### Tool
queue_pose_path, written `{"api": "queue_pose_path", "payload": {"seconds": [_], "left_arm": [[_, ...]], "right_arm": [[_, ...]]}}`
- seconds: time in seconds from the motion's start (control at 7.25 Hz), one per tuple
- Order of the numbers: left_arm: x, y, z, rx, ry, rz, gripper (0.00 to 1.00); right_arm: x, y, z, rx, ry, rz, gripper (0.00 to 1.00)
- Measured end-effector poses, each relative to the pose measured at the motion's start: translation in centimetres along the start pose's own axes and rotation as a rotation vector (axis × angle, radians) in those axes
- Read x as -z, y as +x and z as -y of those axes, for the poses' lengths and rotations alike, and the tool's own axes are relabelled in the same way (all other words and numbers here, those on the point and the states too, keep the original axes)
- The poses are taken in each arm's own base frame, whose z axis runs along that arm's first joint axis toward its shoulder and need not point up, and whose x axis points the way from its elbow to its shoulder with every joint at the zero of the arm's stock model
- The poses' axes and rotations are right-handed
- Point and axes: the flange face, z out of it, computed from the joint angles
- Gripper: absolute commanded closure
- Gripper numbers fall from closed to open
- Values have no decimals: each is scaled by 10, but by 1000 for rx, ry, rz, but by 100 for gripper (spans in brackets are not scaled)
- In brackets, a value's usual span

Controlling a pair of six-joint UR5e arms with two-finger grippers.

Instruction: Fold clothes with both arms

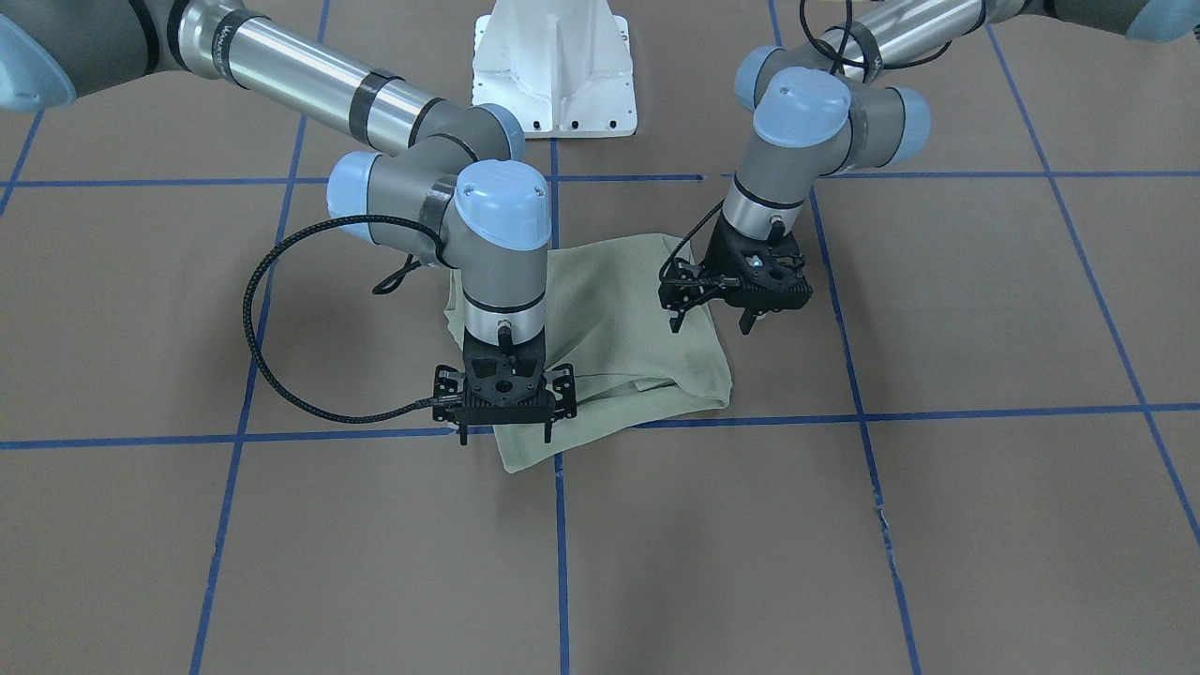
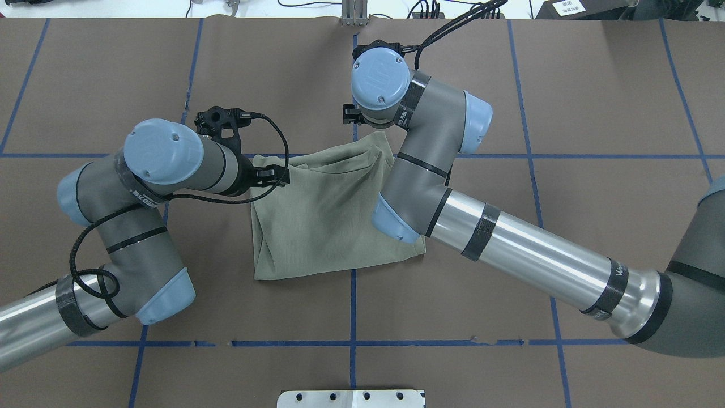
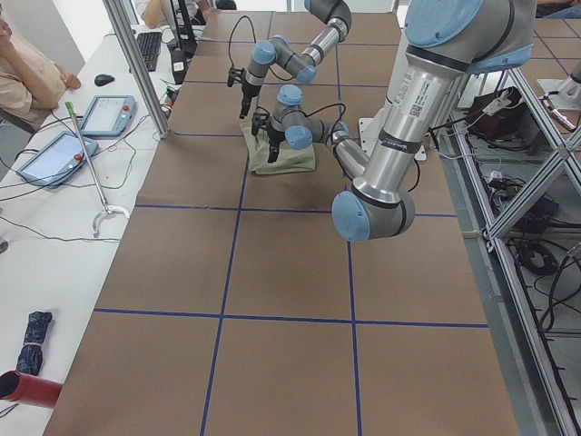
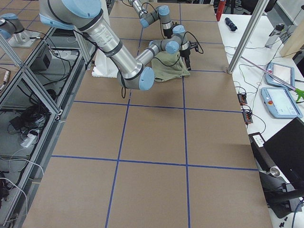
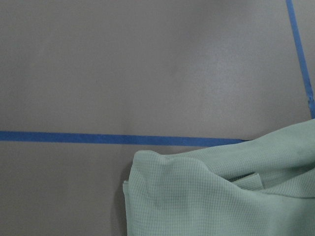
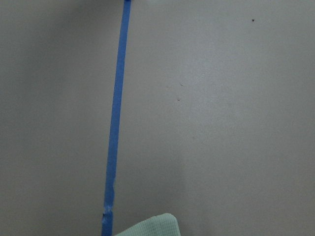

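The clothes are one sage-green shirt point(image 1: 619, 319), folded into a rough square bundle point(image 2: 328, 215) on the brown table. My left gripper point(image 1: 710, 326) hangs open just above the bundle's edge, nothing between its fingers. My right gripper point(image 1: 506, 437) stands open over the bundle's corner nearest the operators' side, one finger over the cloth and one beside it. The left wrist view shows a rumpled shirt corner point(image 5: 221, 196) beside a blue tape line. Only a small tip of the shirt point(image 6: 152, 227) shows in the right wrist view. Neither wrist view shows fingers.
Blue tape lines point(image 1: 559, 525) grid the brown table. The white pedestal base point(image 1: 553, 70) stands behind the shirt. A side table point(image 3: 64, 209) with tablets, cables and a hooked rod point(image 3: 91, 173) runs along the operators' side, where a person sits point(image 3: 27, 68).
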Motion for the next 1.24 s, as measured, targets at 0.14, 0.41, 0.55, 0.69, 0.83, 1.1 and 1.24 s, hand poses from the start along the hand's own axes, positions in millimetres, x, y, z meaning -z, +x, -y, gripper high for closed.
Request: {"api": "queue_pose_path", "payload": {"seconds": [0.14,0.41,0.55,0.69,0.83,1.1,1.24], "left_arm": [[-7,11,-31,5,-37,-13,6],[-22,15,-81,23,-74,-31,20],[-27,14,-96,32,-81,-36,58],[-29,13,-104,38,-85,-40,100],[-28,15,-107,41,-86,-46,100],[-13,10,-108,39,-81,-64,100],[-5,-6,-111,34,-82,-58,100]], "right_arm": [[0,0,0,0,0,4,0],[0,0,0,-1,3,10,0],[0,0,0,-2,4,13,0],[0,0,0,-2,5,14,0],[1,0,0,-2,5,15,0],[0,-1,-1,-1,4,16,0],[0,0,-1,-2,4,15,0]]}}
